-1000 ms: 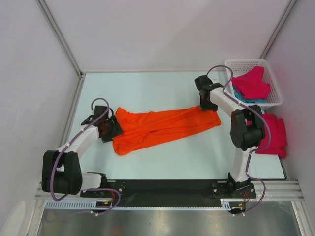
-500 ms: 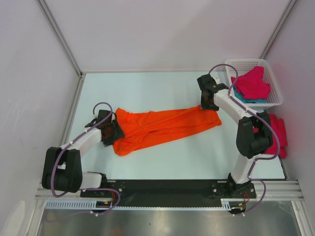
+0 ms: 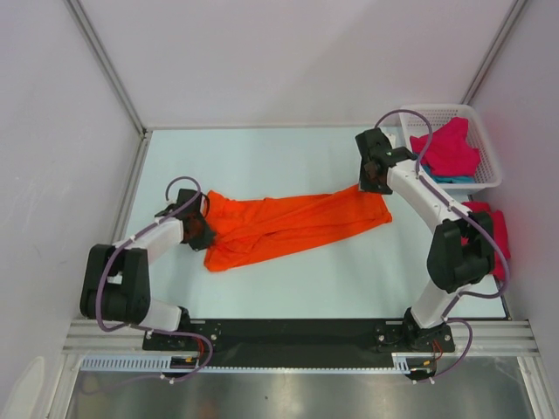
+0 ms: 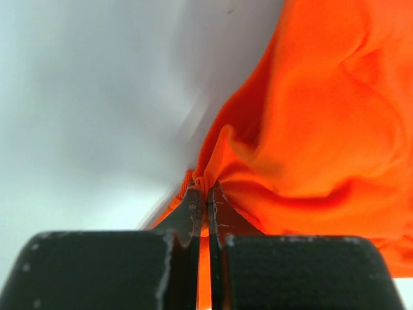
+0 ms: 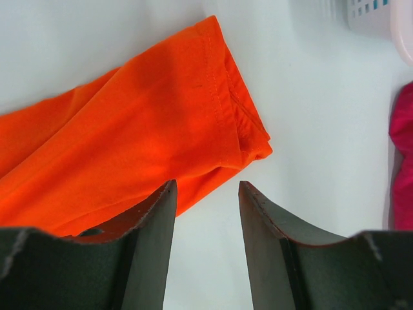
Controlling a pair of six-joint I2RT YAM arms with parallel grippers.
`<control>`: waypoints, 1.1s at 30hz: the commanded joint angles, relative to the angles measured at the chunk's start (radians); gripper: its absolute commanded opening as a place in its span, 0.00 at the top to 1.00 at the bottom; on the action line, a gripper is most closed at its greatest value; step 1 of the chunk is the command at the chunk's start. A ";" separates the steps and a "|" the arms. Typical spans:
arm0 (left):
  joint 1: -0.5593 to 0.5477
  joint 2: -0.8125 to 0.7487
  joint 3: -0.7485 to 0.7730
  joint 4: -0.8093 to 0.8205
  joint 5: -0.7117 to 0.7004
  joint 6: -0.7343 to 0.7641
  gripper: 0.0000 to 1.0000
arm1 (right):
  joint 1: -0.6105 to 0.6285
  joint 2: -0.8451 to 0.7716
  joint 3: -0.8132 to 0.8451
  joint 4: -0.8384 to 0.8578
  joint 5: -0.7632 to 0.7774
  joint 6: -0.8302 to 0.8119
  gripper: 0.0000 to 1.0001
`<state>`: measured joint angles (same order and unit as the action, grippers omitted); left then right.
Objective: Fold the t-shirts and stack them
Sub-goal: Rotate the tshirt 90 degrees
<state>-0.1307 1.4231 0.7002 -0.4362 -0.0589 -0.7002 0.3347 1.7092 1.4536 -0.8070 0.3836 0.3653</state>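
A bright orange t-shirt (image 3: pixel 293 223) lies stretched out across the middle of the table, bunched lengthwise. At its left end, my left gripper (image 3: pixel 205 234) is shut on a pinch of the orange hem (image 4: pixel 205 186); in the left wrist view the cloth (image 4: pixel 322 129) rises away to the right. My right gripper (image 3: pixel 370 185) hovers open at the shirt's right end. In the right wrist view the seamed edge of the orange shirt (image 5: pixel 142 129) lies just past the gap (image 5: pixel 206 188), with nothing between the fingers. One magenta-red t-shirt (image 3: pixel 450 148) lies over a teal one (image 3: pixel 434 175) in the basket. Another magenta-red t-shirt (image 3: pixel 494 234) sits on the table at the right.
A white mesh basket (image 3: pixel 491 179) stands at the back right corner; its corner (image 5: pixel 377 10) shows in the right wrist view. The magenta shirt's edge (image 5: pixel 403 161) is close to the right of the right gripper. White walls enclose the table on three sides.
My left gripper has closed on the orange shirt's left edge. The right arm's elbow swung right and the gripper shifted slightly back, still open.
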 commanded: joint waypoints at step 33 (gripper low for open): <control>0.318 0.620 1.084 -0.263 0.312 0.153 0.39 | 0.053 -0.083 0.053 -0.100 -0.008 0.027 0.51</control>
<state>0.2054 2.1761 1.7771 -0.6838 0.2234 -0.5720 0.3790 1.6253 1.4872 -0.9073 0.3687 0.3885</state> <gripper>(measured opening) 0.584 0.491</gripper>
